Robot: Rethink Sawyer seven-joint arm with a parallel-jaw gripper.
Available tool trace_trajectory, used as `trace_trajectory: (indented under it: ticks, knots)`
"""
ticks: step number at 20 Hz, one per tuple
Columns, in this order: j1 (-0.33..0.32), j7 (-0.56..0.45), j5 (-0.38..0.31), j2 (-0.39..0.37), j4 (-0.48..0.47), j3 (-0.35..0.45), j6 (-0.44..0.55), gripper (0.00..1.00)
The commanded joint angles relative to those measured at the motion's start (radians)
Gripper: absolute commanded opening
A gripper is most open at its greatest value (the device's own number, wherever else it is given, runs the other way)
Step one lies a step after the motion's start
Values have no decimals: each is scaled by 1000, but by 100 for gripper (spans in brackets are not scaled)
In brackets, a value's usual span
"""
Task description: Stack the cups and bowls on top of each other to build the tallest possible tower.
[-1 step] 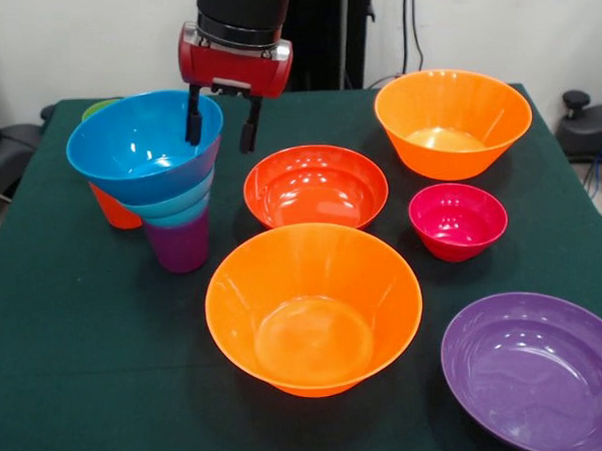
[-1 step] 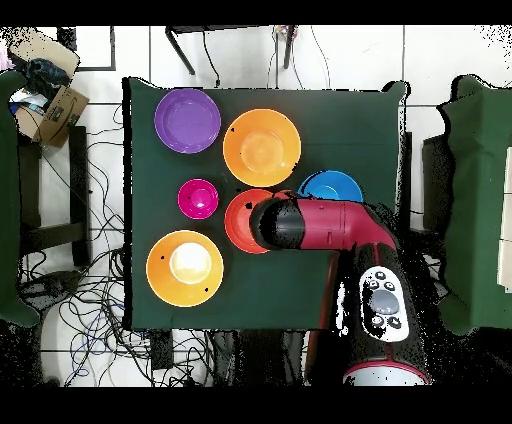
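At the left of the front view stands the tower: a purple cup (image 1: pixel 180 246) carrying a small teal bowl (image 1: pixel 175 203) and, on top, the large blue bowl (image 1: pixel 143 143) (image 2: pixel 330 187). My gripper (image 1: pixel 219 119) is open at the blue bowl's right rim, one finger (image 1: pixel 192 115) over the bowl's inside and the other outside it. An orange cup (image 1: pixel 113 209) and a green cup (image 1: pixel 98 107) peek out behind the tower. In the overhead view the arm hides the gripper.
On the green table (image 1: pixel 66 326) lie a shallow red-orange bowl (image 1: pixel 315 185) (image 2: pixel 238 222), a large orange bowl (image 1: pixel 312 305) (image 2: pixel 262 147), another large orange bowl (image 1: pixel 452 119) (image 2: pixel 184 267), a small magenta bowl (image 1: pixel 458 219) (image 2: pixel 198 198) and a large purple bowl (image 1: pixel 537 370) (image 2: pixel 187 120).
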Motion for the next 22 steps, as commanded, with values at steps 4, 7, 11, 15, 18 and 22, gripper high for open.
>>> trace_trajectory:
  ticks: [4, 7, 11, 15, 18, 22]
  knots:
    - [3, 50, -10, -37, 52, 63, -19, 100]
    - [16, 46, -7, -68, 54, 51, 16, 100]
    - [20, 35, 8, -109, 65, 52, 63, 100]
    - [24, 27, 24, -137, 60, 59, 113, 100]
    - [31, 28, 32, -151, 50, 60, 143, 100]
    - [35, 26, 49, -168, 35, 69, 180, 100]
